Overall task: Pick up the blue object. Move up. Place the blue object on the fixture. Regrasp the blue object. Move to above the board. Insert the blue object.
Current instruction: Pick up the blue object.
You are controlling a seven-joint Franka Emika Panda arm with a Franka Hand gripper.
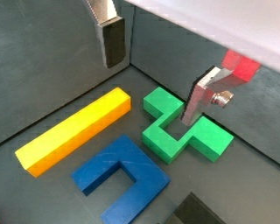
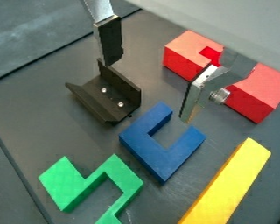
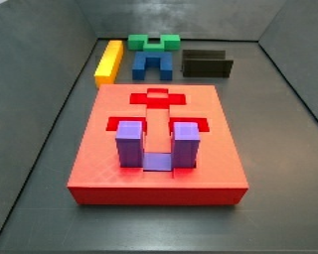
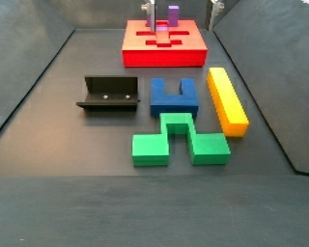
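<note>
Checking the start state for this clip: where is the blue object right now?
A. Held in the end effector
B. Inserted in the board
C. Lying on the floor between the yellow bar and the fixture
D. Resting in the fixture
C. In a side view the blue object lies on the floor between the fixture and the yellow bar; the open end effector hangs above, empty.

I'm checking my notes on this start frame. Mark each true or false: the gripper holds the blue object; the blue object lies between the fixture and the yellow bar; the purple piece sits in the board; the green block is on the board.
1. The gripper holds the blue object. False: it is open, above the floor, holding nothing.
2. The blue object lies between the fixture and the yellow bar. True.
3. The purple piece sits in the board. True.
4. The green block is on the board. False: it lies on the floor beside the blue object.
</note>
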